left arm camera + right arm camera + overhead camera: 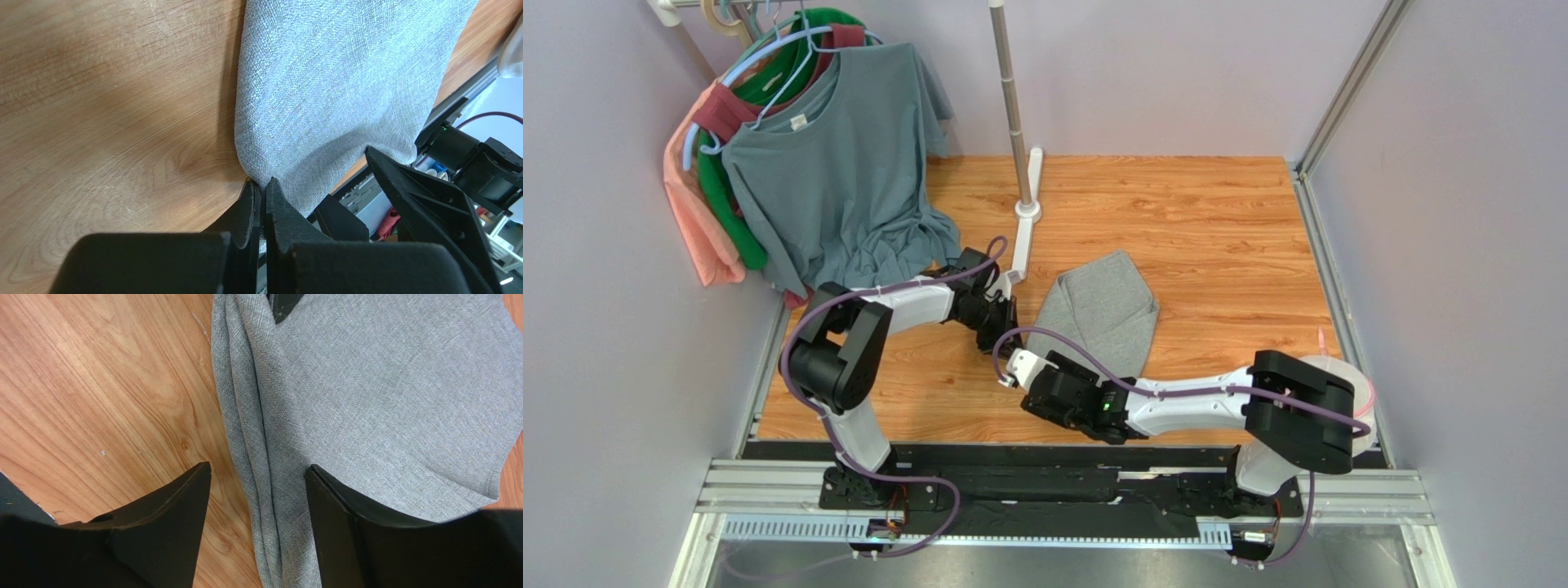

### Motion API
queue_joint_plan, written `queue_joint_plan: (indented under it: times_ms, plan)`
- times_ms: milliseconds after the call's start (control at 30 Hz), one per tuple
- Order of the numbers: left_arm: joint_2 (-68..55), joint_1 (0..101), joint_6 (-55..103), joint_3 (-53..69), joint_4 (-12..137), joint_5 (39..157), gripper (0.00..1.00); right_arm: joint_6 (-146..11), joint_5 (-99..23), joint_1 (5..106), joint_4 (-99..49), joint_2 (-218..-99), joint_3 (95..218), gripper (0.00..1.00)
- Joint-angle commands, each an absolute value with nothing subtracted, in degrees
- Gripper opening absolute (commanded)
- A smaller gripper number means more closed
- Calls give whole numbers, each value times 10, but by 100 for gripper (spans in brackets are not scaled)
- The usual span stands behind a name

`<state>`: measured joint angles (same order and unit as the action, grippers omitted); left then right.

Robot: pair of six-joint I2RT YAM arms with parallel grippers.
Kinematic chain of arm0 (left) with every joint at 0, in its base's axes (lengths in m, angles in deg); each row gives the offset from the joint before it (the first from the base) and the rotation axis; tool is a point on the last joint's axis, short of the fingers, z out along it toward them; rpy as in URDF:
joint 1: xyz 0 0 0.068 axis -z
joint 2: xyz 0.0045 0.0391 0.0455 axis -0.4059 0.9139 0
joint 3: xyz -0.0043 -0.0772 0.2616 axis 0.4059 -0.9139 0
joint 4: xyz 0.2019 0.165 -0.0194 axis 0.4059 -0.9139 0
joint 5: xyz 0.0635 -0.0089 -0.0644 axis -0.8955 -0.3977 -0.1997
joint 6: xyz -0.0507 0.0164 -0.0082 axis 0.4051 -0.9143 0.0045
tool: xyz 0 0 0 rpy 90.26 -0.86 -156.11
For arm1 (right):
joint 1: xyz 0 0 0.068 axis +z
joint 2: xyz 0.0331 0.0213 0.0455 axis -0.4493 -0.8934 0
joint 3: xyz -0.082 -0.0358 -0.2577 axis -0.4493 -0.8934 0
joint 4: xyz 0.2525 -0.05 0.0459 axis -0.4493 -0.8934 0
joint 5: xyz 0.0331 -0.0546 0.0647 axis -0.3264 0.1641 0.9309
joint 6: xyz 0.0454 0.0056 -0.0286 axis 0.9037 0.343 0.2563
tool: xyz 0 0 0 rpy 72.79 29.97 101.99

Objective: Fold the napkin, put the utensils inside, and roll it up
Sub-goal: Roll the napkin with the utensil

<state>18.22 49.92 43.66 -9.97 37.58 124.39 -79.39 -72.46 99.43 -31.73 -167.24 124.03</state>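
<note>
Top view: napkin [1097, 316] near edge hidden behind right arm [1185, 404]; both wrist views cut napkin off at top.

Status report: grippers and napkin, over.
Left gripper shut at napkin corner. Right gripper open over its folded edge. Napkin partly folded, nothing on it.

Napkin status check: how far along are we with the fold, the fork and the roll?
Done: the napkin looks folded, layers stacked along one edge. In hand: the left gripper is shut at a corner, the right gripper open astride the layered edge. Left: no fork in view, so loading and rolling remain.
</note>
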Motion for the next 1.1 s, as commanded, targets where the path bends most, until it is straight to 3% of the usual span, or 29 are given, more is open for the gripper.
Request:
queue_joint_plan:
  times_ms: [0, 400, 467, 600, 733, 833, 867, 967, 1000, 1067]
  plan:
    - [185, 494, 426, -80, 364, 1251, 0, -800, -743, 1003, -294, -1693, 1239, 60]
    - [188, 494, 424, -76, 362, 1254, 0, -766, -782, 1003, -300, -1730, 1228, 35]
    - [188, 493, 424, -76, 361, 1255, 0, -765, -776, 1003, -299, -1732, 1227, 28]
    - [185, 493, 423, -74, 362, 1259, 0, -761, -753, 1001, -303, -1743, 1229, 0]
    - [174, 493, 421, -72, 363, 1262, 0, -755, -718, 998, -310, -1736, 1230, 0]
    - [164, 492, 423, -72, 364, 1258, 20, -749, -665, 982, -320, -1707, 1228, 0]
    - [159, 488, 424, -74, 367, 1254, 35, -732, -650, 975, -321, -1697, 1226, 0]
    - [133, 482, 430, -82, 368, 1228, 57, -713, -581, 936, -333, -1660, 1221, 0]
    - [117, 478, 432, -88, 367, 1217, 58, -706, -547, 928, -336, -1651, 1220, 0]
    - [101, 473, 435, -96, 368, 1183, 75, -700, -516, 902, -343, -1634, 1222, 0]
